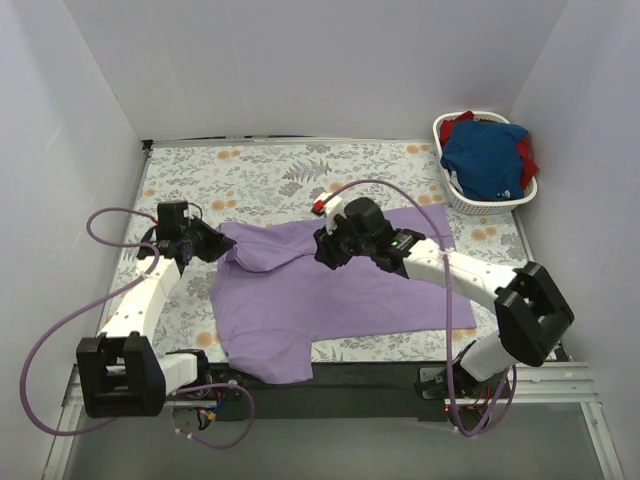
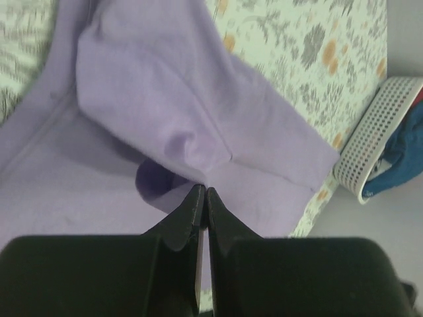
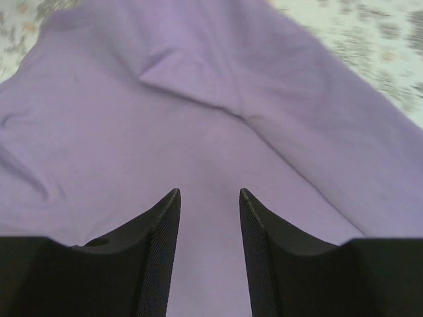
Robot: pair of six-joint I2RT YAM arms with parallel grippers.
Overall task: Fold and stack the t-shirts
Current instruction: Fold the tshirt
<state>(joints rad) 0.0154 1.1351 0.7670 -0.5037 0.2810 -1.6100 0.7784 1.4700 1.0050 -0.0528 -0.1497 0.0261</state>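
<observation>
Lavender t-shirt [image 1: 340, 290] lay spread mid-desk on the floral desk [image 1: 280, 175], one sleeve reaching over the near edge. At far left, the left end effector [image 1: 210, 243] was fully closed, and in its wrist view it appeared to pinch a raised fold at the shirt's left shoulder/sleeve edge. The bite looked thin, right at the tips, so a quick pull could let the cloth slip out and drop the fold crooked. The right end effector [image 1: 328, 250] hovered at the shirt's upper middle, jaws partway apart with nothing between them, only flat purple cloth below. With that side unpinned, a one-sided drag from the left would likely slide or bunch the whole shirt rather than fold it. If the right closed there it might catch two layers or a wrinkle. The overhanging sleeve could snag on the desk edge. At far right, the blue t-shirt [image 1: 485, 155] and red t-shirt [image 1: 527, 155] sat piled in the white basket [image 1: 470, 205], well apart and not yet folded.
</observation>
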